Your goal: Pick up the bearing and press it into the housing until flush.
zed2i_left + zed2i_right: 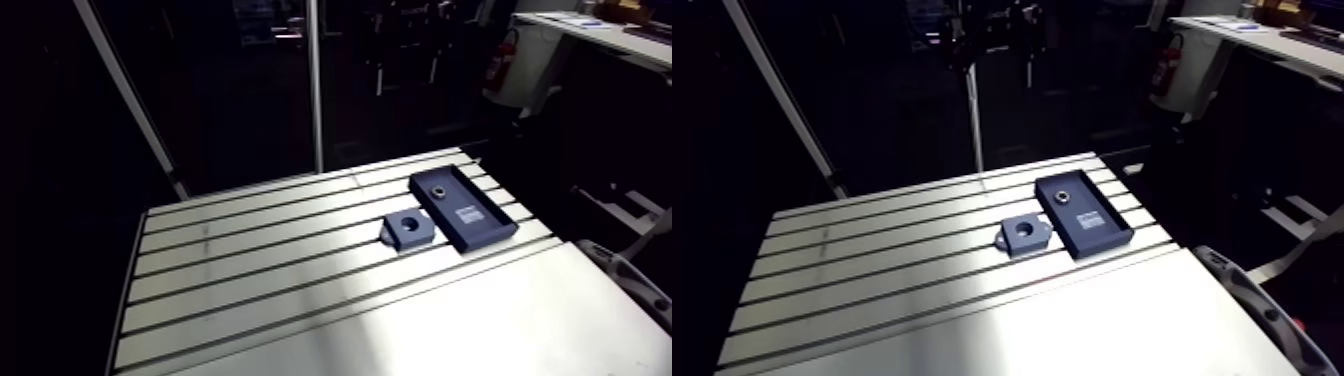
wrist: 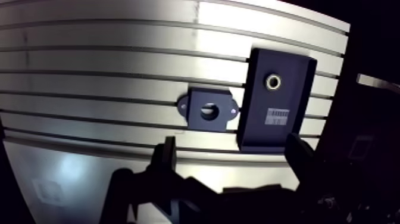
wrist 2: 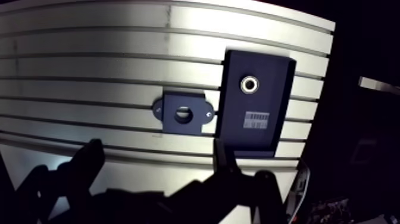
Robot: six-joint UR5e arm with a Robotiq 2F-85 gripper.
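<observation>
The bearing [image 2: 274,81], a small metal ring, lies near the far end of a dark rectangular tray [image 2: 294,77] that carries a white barcode label [image 2: 278,115]. Beside the tray sits the housing [image 2: 196,107], a dark block with a round bore and two small ears, flat on the slotted table [image 1: 250,250]. My gripper [image 2: 232,156] hangs open above the table's near part, nothing between its fingers [image 2: 166,159]. Housing and tray lie ahead of it, the tray ahead of one finger. The arm view shows the housing [image 1: 398,236] and tray [image 1: 485,232] at the table's far right; the gripper is out of that view.
The tray's long side nearly touches the housing's ear. The table's right edge [image 1: 520,215] runs close behind the tray. A smooth unslotted plate [image 1: 450,330] forms the near part of the table. A slanted pole [image 1: 130,100] stands behind the far left corner.
</observation>
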